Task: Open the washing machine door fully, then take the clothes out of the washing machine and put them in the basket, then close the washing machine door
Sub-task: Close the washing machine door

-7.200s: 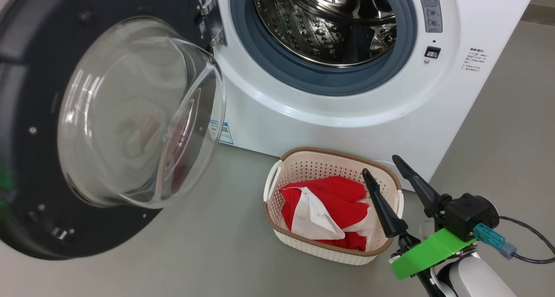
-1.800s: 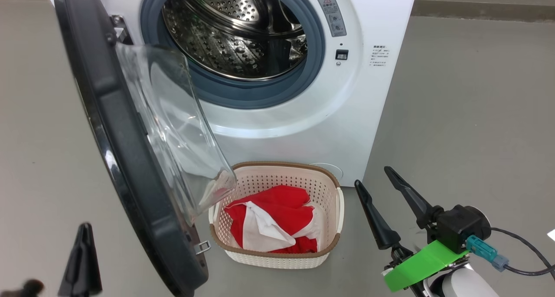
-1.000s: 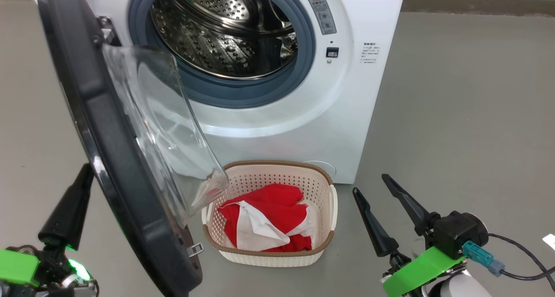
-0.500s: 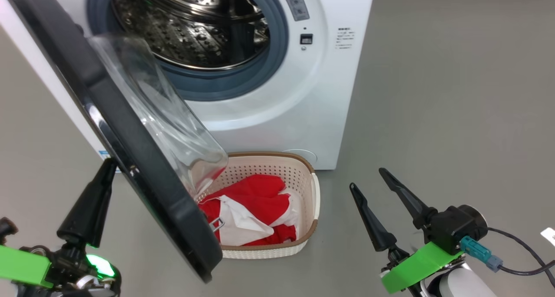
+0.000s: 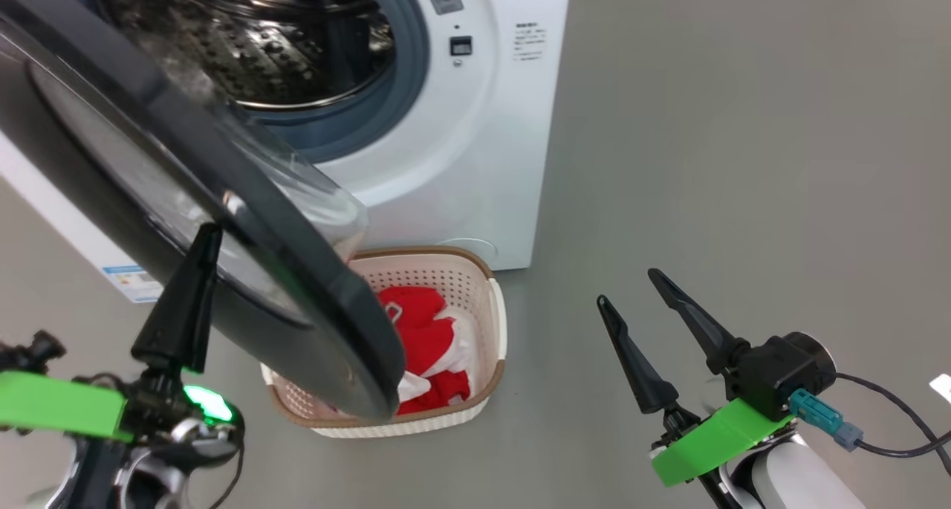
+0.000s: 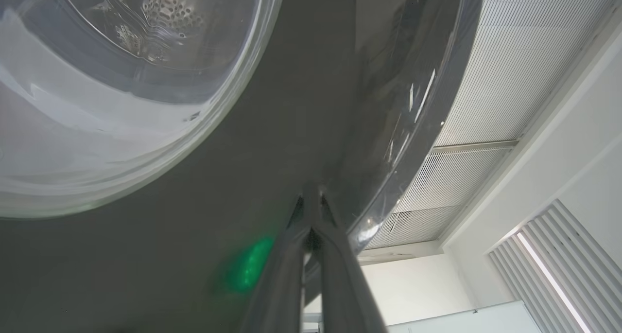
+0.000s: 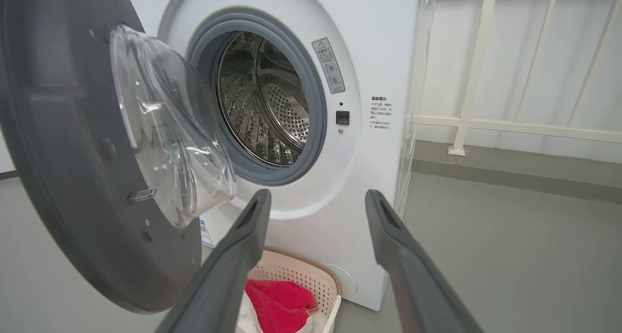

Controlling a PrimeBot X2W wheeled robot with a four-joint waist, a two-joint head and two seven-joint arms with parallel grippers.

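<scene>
The left tool (image 5: 206,235), its 2 fingers pressed together with nothing between them, stood at the lower left of the head view. Its tip was against the glossy outer face of the washing machine door (image 5: 319,301). In the left wrist view the left tool (image 6: 311,193) seemed to touch that dark face just below the glass window, though we could not be sure of contact. The right tool (image 5: 626,286) hung at the lower right with its jaws wide and empty, well apart from everything.

The door stood partway closed, slanting from the upper left toward the centre of the head view, still clear of the washing machine (image 5: 461,160). The red and white clothes (image 5: 423,338) lay in the basket (image 5: 492,308) on the floor (image 5: 706,160), low in the centre, right in front of the machine. The part of the drum (image 5: 260,48) that we could see held no fabric.

We judged 2 of the 3 steps done, the opening and the unloading. Only the closing was left, and it looked under way.

Against the frame of 0.5 s ago, the camera had shifted, sliding the machine toward the upper left. Even so, the door had swung further toward shut: we now saw its outer face, and it hid more of the basket and the opening. The left tool had followed it upward, while the right tool kept its place in the frame.
</scene>
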